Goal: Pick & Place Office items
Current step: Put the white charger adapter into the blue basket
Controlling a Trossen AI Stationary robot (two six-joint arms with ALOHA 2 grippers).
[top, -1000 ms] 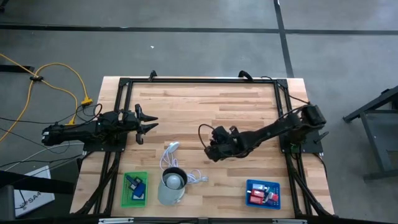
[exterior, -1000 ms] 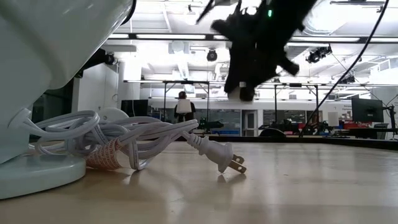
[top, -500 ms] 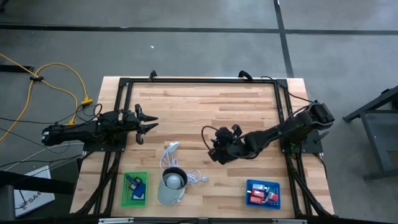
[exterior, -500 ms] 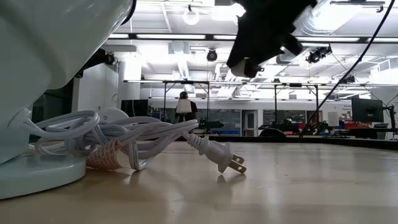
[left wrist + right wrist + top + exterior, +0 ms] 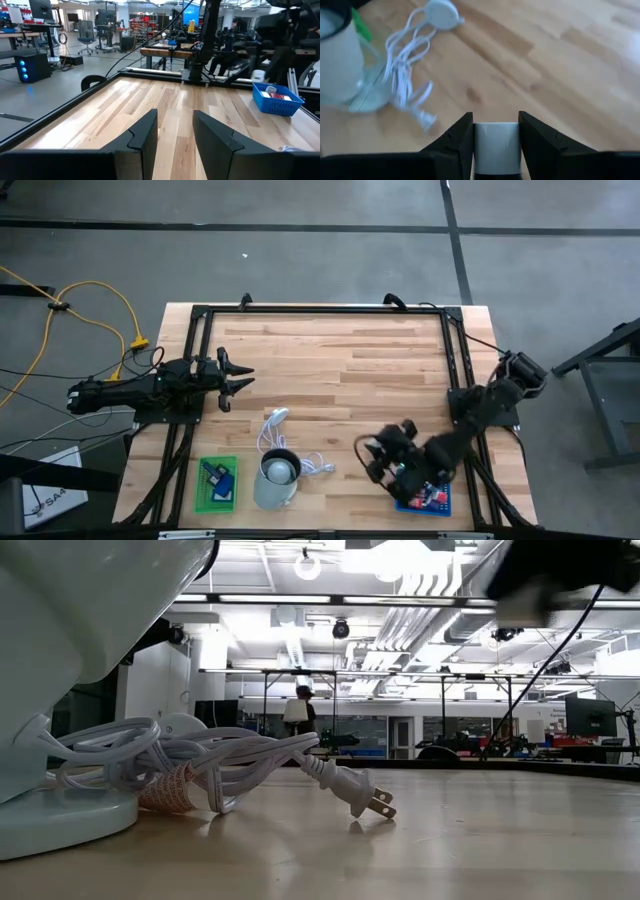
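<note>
My right gripper (image 5: 378,465) hangs above the table's near right part, just left of the blue tray (image 5: 437,502), and is shut on a small white block (image 5: 496,142). In the low view the gripper (image 5: 545,580) shows blurred at the top right with the pale block (image 5: 520,608) below it. The blue tray holds red and white pieces (image 5: 425,497). A green tray (image 5: 203,498) at the near left holds blue pieces (image 5: 216,478). My left gripper (image 5: 240,379) waits open at the table's left side, pointing level. My right gripper pinches the white block between its two fingers, one finger on each of two opposite sides (image 5: 479,142). The fingers slant down from the table's right side. The block is lifted clear of the table.
A pale cup-like vessel (image 5: 277,480) stands at the near edge between the trays. A white coiled cable (image 5: 300,460) with its plug (image 5: 360,795) lies beside it. A black frame (image 5: 320,310) runs round the tabletop. Bare wood lies at the far middle.
My right gripper has swung from the table's middle toward the near right, up to the blue tray, rising a little and turning as it went. It has stayed shut on the white block, which travels with it clear of the table.
</note>
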